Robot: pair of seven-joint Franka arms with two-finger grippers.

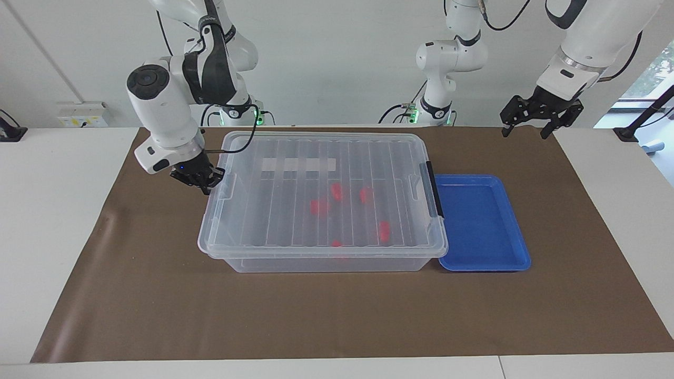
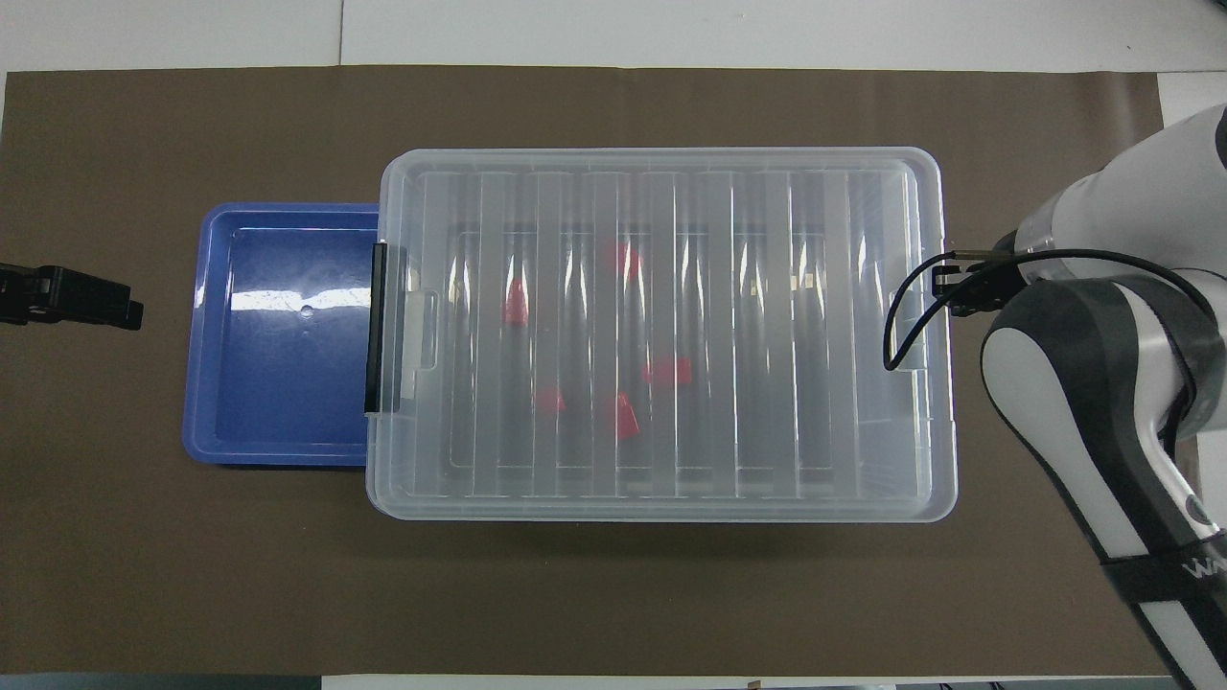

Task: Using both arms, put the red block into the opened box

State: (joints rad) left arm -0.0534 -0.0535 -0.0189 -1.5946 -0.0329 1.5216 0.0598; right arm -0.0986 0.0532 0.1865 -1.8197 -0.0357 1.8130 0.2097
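Note:
The clear box (image 1: 316, 263) stands mid-table with its ribbed lid (image 1: 316, 158) lying squarely on it, black latch (image 1: 434, 189) toward the left arm's end. Several red blocks (image 1: 317, 206) show through the lid (image 2: 661, 163) on the box floor; one red block (image 2: 669, 372) lies near the middle. My right gripper (image 1: 202, 184) is shut and sits low, right beside the lid's end tab at the right arm's end; whether it touches the tab I cannot tell. In the overhead view its black fingers show beside its arm. My left gripper (image 1: 524, 131) hangs open and empty over the mat's side edge.
A shallow blue tray (image 1: 505, 263) lies against the box's latch end, with nothing in it (image 2: 206, 383). Brown mat (image 1: 337, 316) covers the table. Two slimmer white arms with green-lit bases stand along the robots' edge of the table.

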